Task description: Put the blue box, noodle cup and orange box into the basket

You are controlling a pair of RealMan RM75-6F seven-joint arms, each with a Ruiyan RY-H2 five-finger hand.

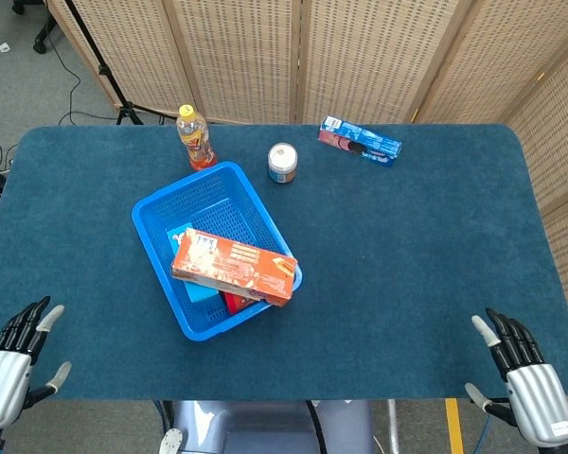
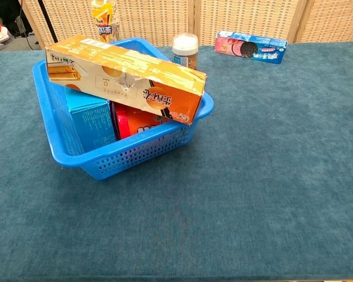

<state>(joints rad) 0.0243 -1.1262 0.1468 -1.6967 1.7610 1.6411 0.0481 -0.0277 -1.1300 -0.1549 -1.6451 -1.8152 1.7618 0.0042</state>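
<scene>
Left hand open-fingered, right hand likewise

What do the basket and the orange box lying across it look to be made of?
The basket looks like moulded plastic: glossy blue, with a regular grid of holes in its walls. The orange box looks like printed cardboard, slightly glossy, with creased, dented faces and folded end flaps; it could be thin card.

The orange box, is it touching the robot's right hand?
Apart. The head view shows the right hand at the table's near right edge, with bare table between it and the orange box on the basket.
</scene>
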